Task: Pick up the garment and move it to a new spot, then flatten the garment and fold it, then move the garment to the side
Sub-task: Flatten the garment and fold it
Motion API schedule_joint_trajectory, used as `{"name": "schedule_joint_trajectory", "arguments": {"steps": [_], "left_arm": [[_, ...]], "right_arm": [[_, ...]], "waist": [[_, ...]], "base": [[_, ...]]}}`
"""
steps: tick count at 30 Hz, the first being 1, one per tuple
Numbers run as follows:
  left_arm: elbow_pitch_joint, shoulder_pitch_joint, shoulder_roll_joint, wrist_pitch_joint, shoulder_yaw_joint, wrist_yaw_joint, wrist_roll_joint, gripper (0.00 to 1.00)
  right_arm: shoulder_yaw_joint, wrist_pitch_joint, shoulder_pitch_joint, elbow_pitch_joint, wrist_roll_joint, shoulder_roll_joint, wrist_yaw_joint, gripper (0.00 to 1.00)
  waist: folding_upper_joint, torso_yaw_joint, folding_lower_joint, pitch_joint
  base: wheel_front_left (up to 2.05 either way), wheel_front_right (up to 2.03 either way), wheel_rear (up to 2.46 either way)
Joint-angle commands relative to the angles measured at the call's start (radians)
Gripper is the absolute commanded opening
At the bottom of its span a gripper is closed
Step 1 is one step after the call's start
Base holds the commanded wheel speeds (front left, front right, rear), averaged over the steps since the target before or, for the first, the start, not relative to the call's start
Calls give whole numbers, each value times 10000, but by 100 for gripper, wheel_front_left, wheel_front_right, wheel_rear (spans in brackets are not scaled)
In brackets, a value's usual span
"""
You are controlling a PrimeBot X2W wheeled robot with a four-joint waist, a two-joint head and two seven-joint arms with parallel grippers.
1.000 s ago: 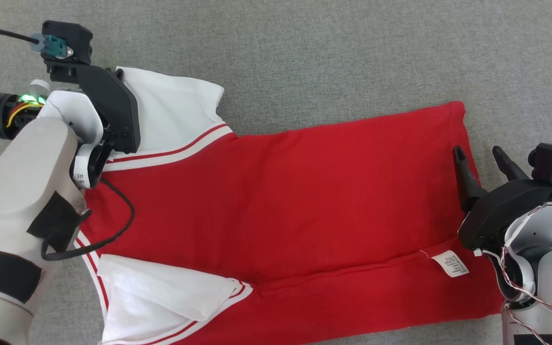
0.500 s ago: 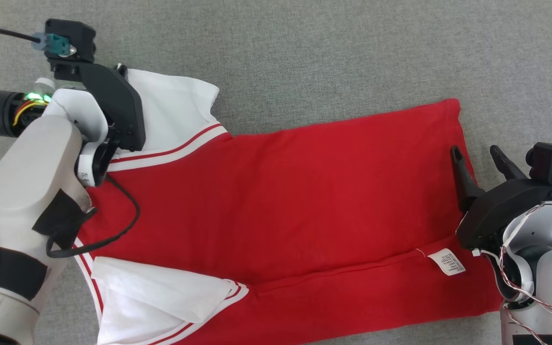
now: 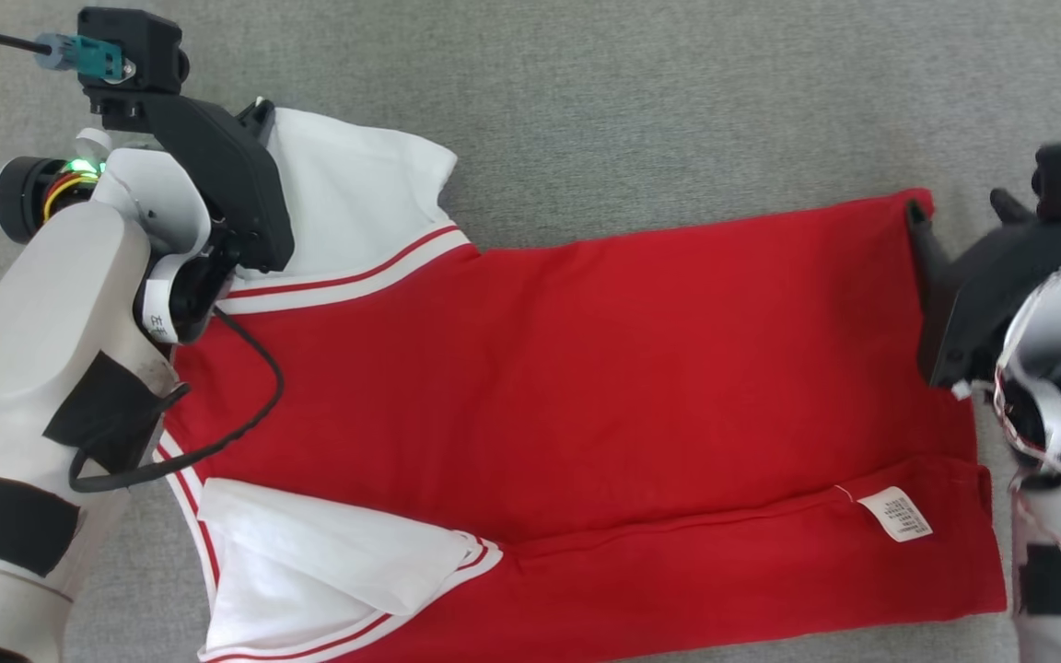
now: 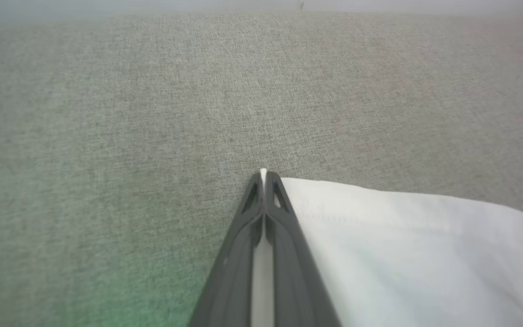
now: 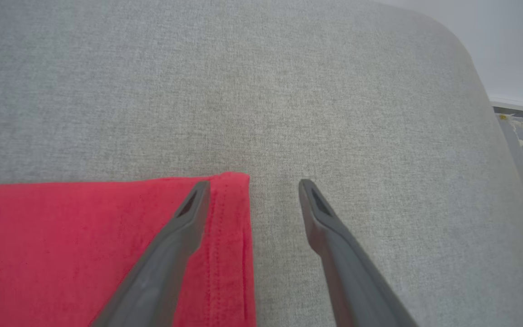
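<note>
Closest to the robot, the near side of the garment [image 3: 586, 368] is already turned in. A long red strip lies folded over the body, its white label [image 3: 899, 514] facing up, and the near sleeve [image 3: 337, 562] is tucked in across the shoulder. The shirt lies sideways on the grey cloth surface [image 3: 632, 110], neck end to the robot's left and hem to its right. Its middle is spread fairly flat.

Past that, along the far edge, both arms are at work. The left gripper [image 4: 263, 181] is pinched tight on the outer edge of the far sleeve [image 3: 355, 203], with a sliver of white cloth showing between its closed fingers. The right gripper [image 5: 254, 183] stands wide open over the far hem corner [image 5: 232, 181], one finger above the red cloth and the other above bare grey. It holds nothing.

To my eye this is the folding step, with the far half about to be brought over. The next move calls for the right fingers to sink and close on that hem corner, catching the cloth rather than the surface under it. Then both arms must lift together and carry the far edge toward the robot, keeping it taut and level so the fold lands straight.
</note>
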Motion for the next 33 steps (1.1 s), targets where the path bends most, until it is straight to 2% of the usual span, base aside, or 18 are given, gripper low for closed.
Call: {"name": "schedule_joint_trajectory", "arguments": {"steps": [1, 4, 9, 10, 11, 13, 15, 17, 20, 26, 30, 32, 33], "left_arm": [[-68, 282, 8, 112, -67, 60, -42, 0], [-284, 339, 82, 149, -164, 187, 113, 0], [-507, 430, 135, 184, -206, 308, 130, 0], [-548, 435, 146, 198, -209, 338, 120, 0], [-589, 453, 158, 212, -211, 347, 102, 0], [-678, 508, 189, 250, -211, 375, 80, 0], [-763, 544, 215, 254, -207, 429, 56, 0], [-863, 558, 251, 285, -193, 442, 38, 0], [-1004, 555, 346, 293, -187, 511, 59, 0], [-1265, 522, 503, 377, -139, 633, 8, 0], [-1406, 630, 588, 374, -126, 688, -36, 0], [-1460, 698, 635, 370, -111, 686, -61, 0], [-1492, 742, 649, 340, -71, 672, -117, 0]], "right_arm": [[130, 190, -286, 207, 82, -227, 7, 100], [416, 447, -681, 690, 51, -680, 7, 100], [560, 689, -915, 1086, 169, -898, 7, 99], [568, 710, -929, 1099, 189, -905, 7, 89], [576, 711, -926, 1091, 208, -895, 7, 86], [608, 700, -872, 1031, 263, -886, 7, 92], [604, 698, -822, 922, 306, -927, 7, 91], [643, 763, -732, 795, 330, -943, 7, 75], [709, 954, -603, 749, 444, -1010, 7, 65], [649, 918, -801, 1114, 588, -854, 7, 66], [881, 898, -783, 1437, 755, -801, 8, 43], [1067, 971, -739, 1540, 858, -847, 8, 23], [1133, 1000, -704, 1566, 908, -872, 8, 4]], "waist": [[-1, 100, -1, 81], [-1, 190, -1, 143], [-1, 265, -1, 180], [-1, 274, -1, 184], [-1, 279, -1, 185], [-1, 275, -1, 171], [-1, 255, -1, 150], [-1, 226, -1, 134], [-1, 179, -1, 125], [-1, 206, -1, 216], [-1, 262, -1, 235], [-1, 277, -1, 213], [-1, 284, -1, 194]], "base": [[0, 0, 0], [0, 0, 0], [0, 0, 0], [0, 0, 0], [0, 0, 0], [0, 0, 0], [0, 0, 0], [0, 0, 0], [0, 0, 0], [0, 0, 0], [0, 0, 0], [0, 0, 0], [0, 0, 0]]}}
